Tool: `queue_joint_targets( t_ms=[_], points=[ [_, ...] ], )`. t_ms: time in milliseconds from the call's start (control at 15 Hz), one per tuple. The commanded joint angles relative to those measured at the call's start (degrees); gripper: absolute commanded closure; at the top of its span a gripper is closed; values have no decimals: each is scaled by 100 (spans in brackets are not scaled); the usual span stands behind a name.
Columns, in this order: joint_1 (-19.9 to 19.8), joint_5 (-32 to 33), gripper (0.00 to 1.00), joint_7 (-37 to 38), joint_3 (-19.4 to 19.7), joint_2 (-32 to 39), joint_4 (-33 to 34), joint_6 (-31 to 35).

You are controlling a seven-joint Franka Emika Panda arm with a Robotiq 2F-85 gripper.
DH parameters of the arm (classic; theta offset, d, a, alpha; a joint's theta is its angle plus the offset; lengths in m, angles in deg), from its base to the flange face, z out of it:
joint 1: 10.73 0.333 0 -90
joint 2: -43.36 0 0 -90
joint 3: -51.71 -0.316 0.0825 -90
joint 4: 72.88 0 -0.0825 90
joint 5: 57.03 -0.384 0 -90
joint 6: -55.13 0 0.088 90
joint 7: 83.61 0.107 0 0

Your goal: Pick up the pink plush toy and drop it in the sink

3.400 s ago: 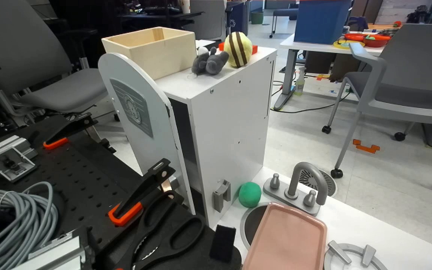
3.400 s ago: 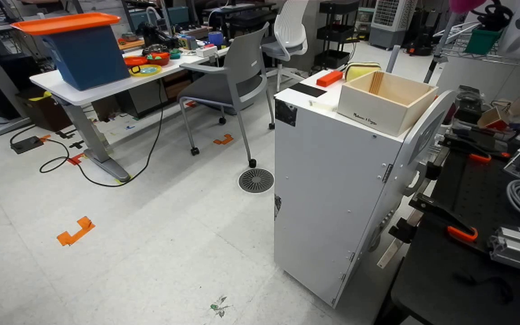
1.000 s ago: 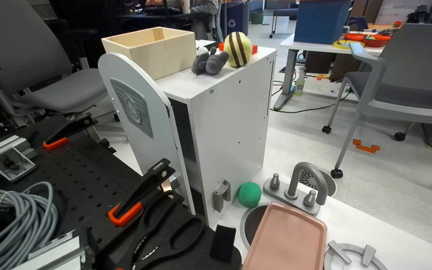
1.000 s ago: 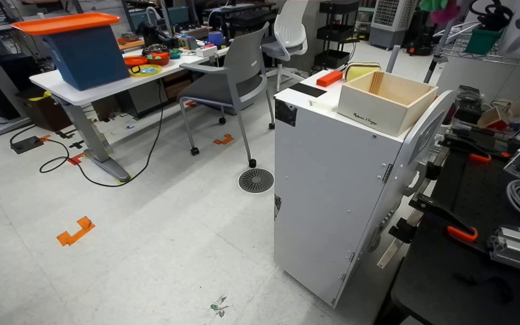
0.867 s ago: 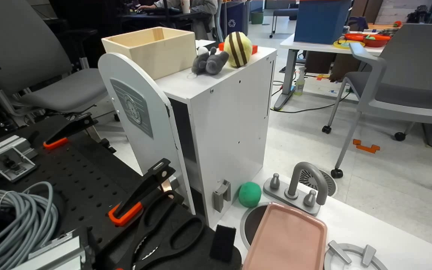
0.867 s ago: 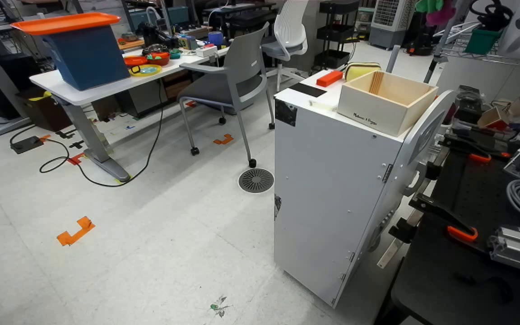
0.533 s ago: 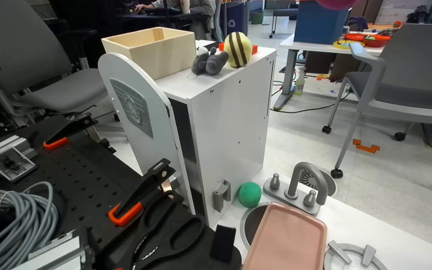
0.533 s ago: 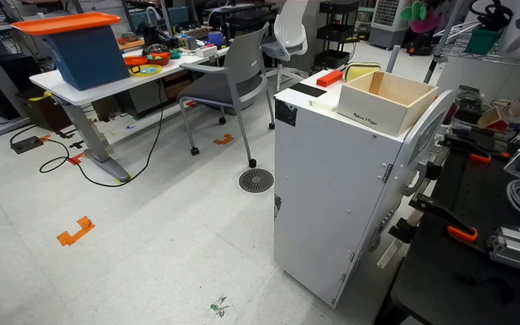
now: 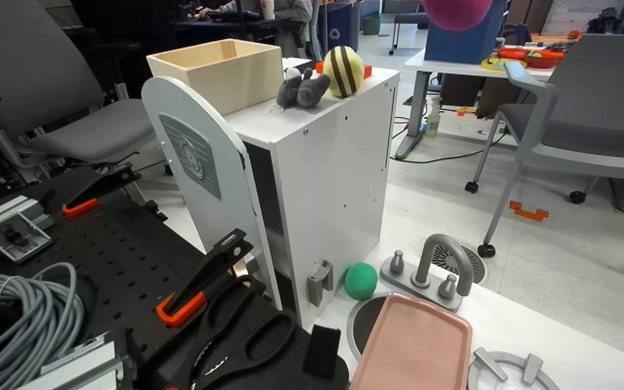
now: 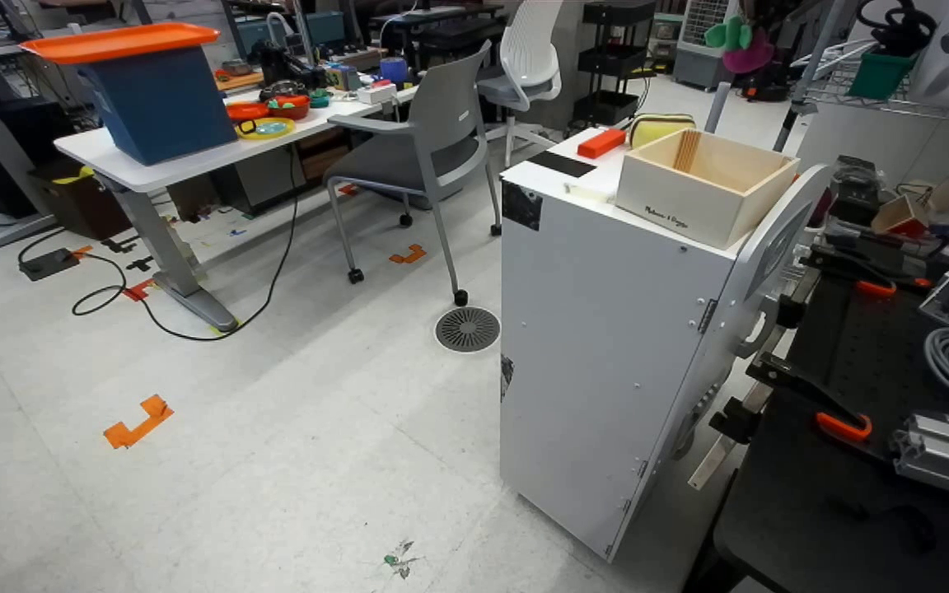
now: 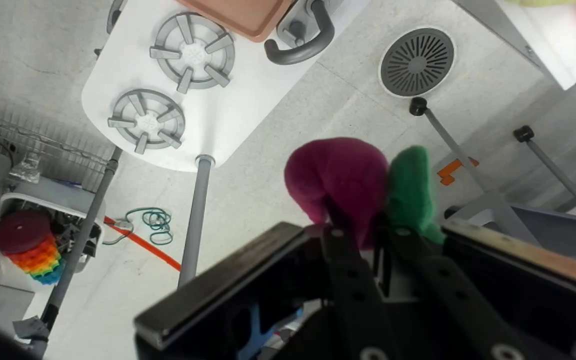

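Our pincer [image 11: 370, 234] grips the pink toy [image 11: 340, 175], which sticks out ahead of it in midair, well apart from the sink [image 9: 366, 319]; we judge the drop must aim for the part the tray [image 9: 415, 346] leaves uncovered.

In an exterior view, we look down at a slant from above a black tabletop [image 9: 128, 260], close over its clamp [image 9: 203, 275] at near left, past a white cabinet [image 9: 339, 179] toward a blue bin [image 9: 463, 46] in the far right. In an exterior view, we look down from high up, the cabinet's plain panel [image 10: 598, 354] near at right, floor [image 10: 236, 461] at near left, the bin at far left. Our exterior views face opposite sides of the cabinet and share its top, with an orange-red block [image 10: 602, 142]. In the wrist view, we peer steeply down from just behind the gripper [image 11: 370, 235], with stove burners [image 11: 193, 52] at left. All three views take in the floor grate [image 11: 417, 62].
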Motion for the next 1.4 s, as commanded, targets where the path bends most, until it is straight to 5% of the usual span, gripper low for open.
queue_joint_targets(
  t_ms=[0,267,333,467,1000,1333],
  points=[
    [245,-514,97,-115,44,-117,-116,-86],
    [384,-689,97,-30,55,-173,-155,-264],
    [394,-863,64,-147,41,-182,-171,-296],
    [403,-852,58,-90,67,-194,-180,-382],
    [376,-987,1,-89,80,-215,-200,-580],
    [393,-905,0,-37,81,-209,-214,-618]
  ],
)
